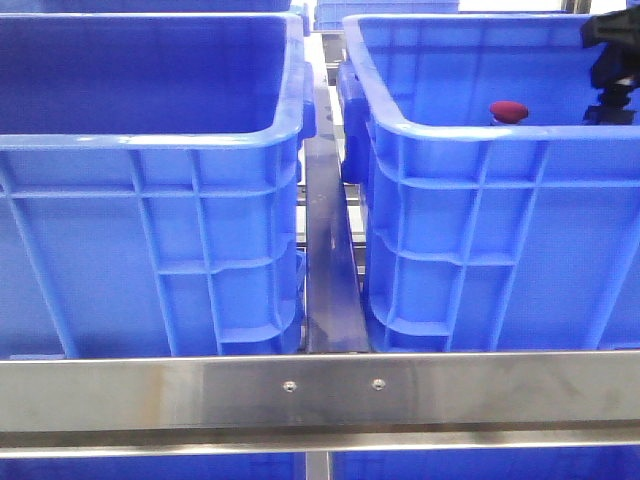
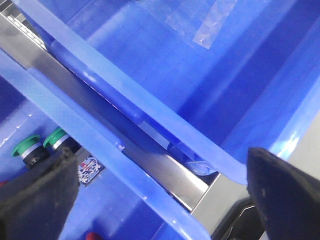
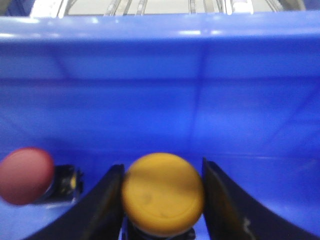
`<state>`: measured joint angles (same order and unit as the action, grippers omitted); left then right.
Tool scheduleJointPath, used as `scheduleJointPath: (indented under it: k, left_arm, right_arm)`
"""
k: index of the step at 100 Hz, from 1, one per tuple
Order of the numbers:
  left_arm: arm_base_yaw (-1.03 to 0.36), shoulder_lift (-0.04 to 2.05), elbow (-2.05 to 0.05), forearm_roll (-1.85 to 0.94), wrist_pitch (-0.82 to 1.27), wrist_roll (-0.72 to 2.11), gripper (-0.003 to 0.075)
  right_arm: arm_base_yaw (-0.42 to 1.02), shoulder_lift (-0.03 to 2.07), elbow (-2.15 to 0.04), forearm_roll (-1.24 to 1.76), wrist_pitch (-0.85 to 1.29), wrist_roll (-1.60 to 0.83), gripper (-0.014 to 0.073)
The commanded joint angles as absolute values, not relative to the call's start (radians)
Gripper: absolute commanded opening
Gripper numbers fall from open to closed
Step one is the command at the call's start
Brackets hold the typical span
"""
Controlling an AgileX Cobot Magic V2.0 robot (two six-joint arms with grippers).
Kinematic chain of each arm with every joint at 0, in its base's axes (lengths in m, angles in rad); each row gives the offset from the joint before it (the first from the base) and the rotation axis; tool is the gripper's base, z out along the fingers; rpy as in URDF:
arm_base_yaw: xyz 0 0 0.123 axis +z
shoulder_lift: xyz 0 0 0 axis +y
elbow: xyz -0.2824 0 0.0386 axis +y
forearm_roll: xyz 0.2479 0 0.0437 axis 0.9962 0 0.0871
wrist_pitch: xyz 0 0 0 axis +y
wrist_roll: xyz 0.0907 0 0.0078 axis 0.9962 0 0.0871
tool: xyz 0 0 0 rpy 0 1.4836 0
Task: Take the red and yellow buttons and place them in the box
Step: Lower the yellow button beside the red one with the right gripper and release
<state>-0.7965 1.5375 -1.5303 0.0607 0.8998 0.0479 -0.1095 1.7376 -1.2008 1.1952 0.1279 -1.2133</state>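
The yellow button (image 3: pixel 162 194) sits between the fingers of my right gripper (image 3: pixel 162 200), which is shut on its domed cap inside the right blue crate (image 1: pixel 480 135). The red button (image 3: pixel 24 175) lies just beside it, free; the front view shows the red button (image 1: pixel 508 110) over the crate's near rim. My right gripper (image 1: pixel 610 65) shows as a dark shape at that crate's far right. The left blue box (image 1: pixel 150 140) has green and red buttons showing in it. My left gripper (image 2: pixel 160 155) hangs open, fingers wide apart, over the gap between the two crates.
Two green buttons (image 2: pixel 42 145) and a small printed card (image 2: pixel 89 169) lie in the left crate. A steel rail (image 1: pixel 330 260) runs between the crates, and a steel bar (image 1: pixel 320 385) crosses in front. More blue crates stand behind.
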Motion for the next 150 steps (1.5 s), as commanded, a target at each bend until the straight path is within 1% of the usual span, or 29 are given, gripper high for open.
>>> scheduleJointPath:
  k: [1,32,75,81,93,99,150]
  left_arm:
    - [-0.805,1.493,-1.564,0.061,0.852,0.048,0.0637]
    - [-0.805,1.493,-1.564,0.061,0.852,0.048,0.0637]
    - [-0.805,1.493,-1.564,0.061,0.852,0.048,0.0637]
    - [-0.805,1.493,-1.564,0.061,0.852,0.048,0.0637]
    - [-0.805,1.493,-1.564,0.061,0.852,0.048,0.0637]
    - [-0.805,1.493,-1.564,0.061,0.852,0.048,0.0637]
    - [-0.805,1.493,-1.564,0.061,0.852,0.048,0.0637]
  right_arm:
    - [-0.116,1.73,-1.271,1.207,0.087,-1.23,0.0246]
    - [-0.116,1.823,-1.325,1.207,0.057,-1.296,0.0246]
    - [-0.116,1.857,-1.325,1.209,0.076,-1.296,0.0248]
    - [-0.116,1.857,-1.325,1.209,0.086,-1.296,0.0265]
    - [-0.116,1.857,-1.325,1.209,0.105,-1.296,0.0357]
    - [-0.116,1.857,-1.325,1.209,0.107,-1.296,0.0388]
    - [-0.117,1.792,-1.324,1.209,0.115,-1.296,0.0393]
